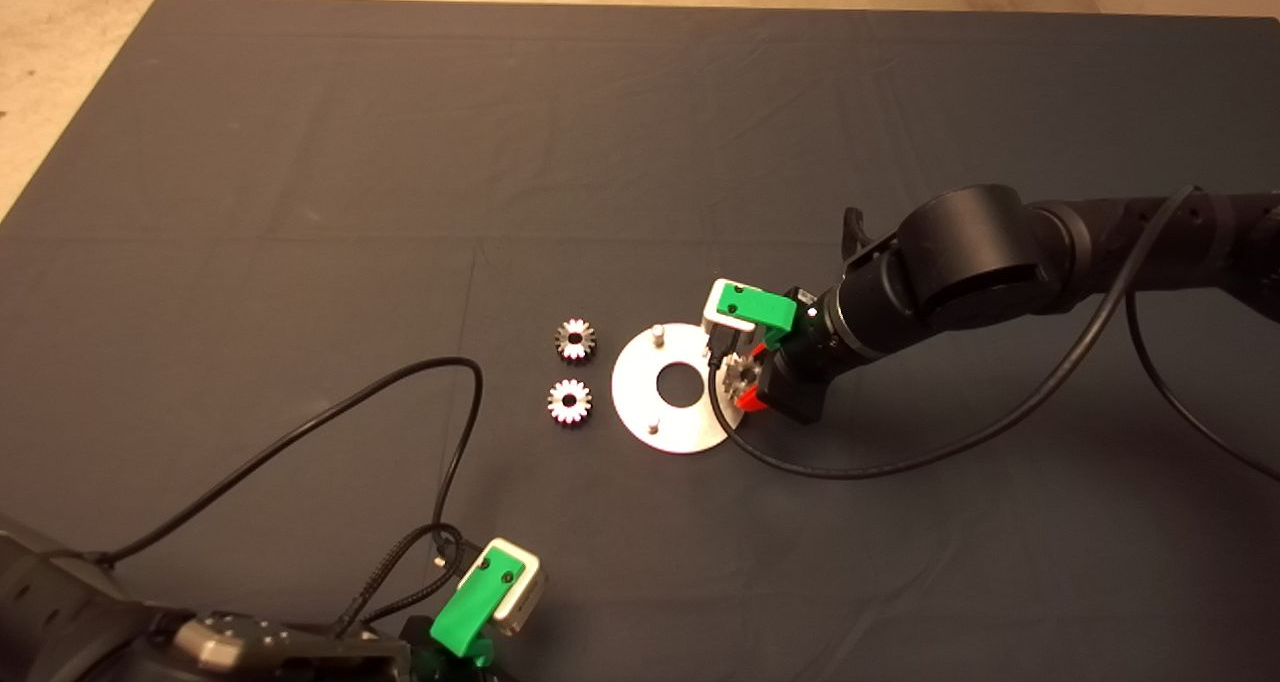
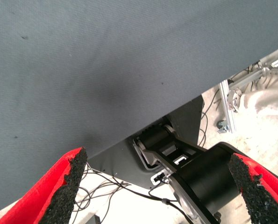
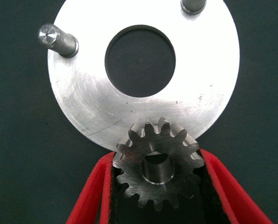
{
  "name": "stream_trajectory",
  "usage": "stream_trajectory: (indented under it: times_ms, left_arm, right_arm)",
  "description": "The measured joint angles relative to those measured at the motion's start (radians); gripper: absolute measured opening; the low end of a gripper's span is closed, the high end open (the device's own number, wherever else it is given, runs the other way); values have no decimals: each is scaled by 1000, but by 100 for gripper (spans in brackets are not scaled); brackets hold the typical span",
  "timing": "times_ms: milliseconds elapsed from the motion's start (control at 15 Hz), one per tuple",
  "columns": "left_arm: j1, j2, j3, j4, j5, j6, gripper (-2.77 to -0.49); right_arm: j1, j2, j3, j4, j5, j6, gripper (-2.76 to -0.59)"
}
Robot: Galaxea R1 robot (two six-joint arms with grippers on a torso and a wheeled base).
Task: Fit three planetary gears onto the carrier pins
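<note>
A flat silver disc with a central hole lies mid-mat. Two carrier pins stand bare on it; they also show in the right wrist view. My right gripper is shut on one planetary gear at the disc's right rim. No stud shows through the gear's centre hole. Two more planetary gears lie flat on the mat just left of the disc. My left gripper is parked at the lower left, open and empty.
A black cable from the right arm loops over the mat in front of the disc. Another cable curls near the left arm. The left wrist view looks past the mat's edge at the robot's base and floor.
</note>
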Motion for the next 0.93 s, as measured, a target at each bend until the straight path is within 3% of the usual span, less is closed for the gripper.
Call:
stream_trajectory:
  times_ms: [133, 533, 933]
  left_arm:
    - [0, 0, 0, 0, 0, 0, -108]
    - [0, -1, 0, 0, 0, 0, -108]
    - [-5, 0, 0, 0, 0, 1, -108]
  right_arm:
    - [0, 0, -5, -14, 2, 0, -241]
    - [0, 3, -19, -16, 13, 0, -241]
    - [0, 8, -19, -17, 10, 0, -242]
